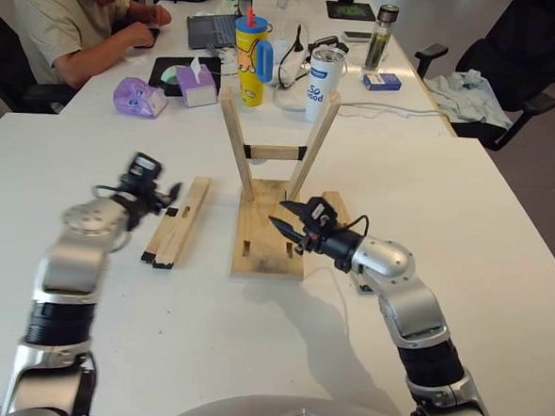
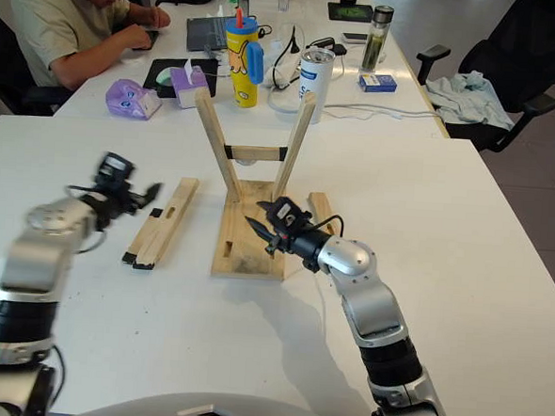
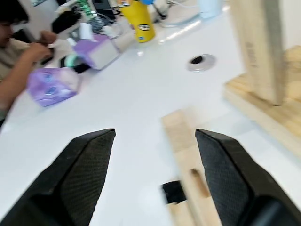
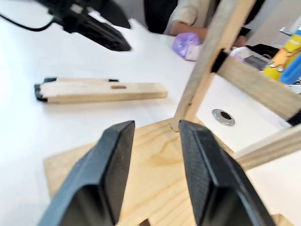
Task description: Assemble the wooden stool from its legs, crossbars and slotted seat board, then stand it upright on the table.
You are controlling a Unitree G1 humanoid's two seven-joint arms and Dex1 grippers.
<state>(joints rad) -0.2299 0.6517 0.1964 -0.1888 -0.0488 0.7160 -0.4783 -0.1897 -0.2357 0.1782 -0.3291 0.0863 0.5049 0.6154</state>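
Nearest, the right gripper (image 1: 279, 216) sits at the lower middle of the frame, its fingers apart and holding nothing. It hangs over the middle of the board (image 1: 254, 254), tips pointing toward the frame's left. In the right wrist view the open fingers (image 4: 107, 165) frame the foot of one upright leg.

That board lies flat on the white table (image 1: 466, 210) at frame centre, its long axis running from bottom to top of the frame, with slots showing in its face. At its far end two legs (image 1: 236, 144) stand up from it, splaying outward like a V (feet close, tops wide apart). A short crossbar (image 1: 274, 152) joins them level, partway up.

Left of the board, apart from it, two loose slats (image 1: 178, 221) lie flat side by side, with their long axis nearly parallel to the board's, leaning slightly toward the upper right, dark ends at the near end.

At centre left, the left gripper (image 1: 170, 198) hovers just beside those slats, spread wide and empty.

Beyond the legs, at upper centre, stand a yellow bottle (image 1: 251, 65) and a white tumbler (image 1: 323, 83).
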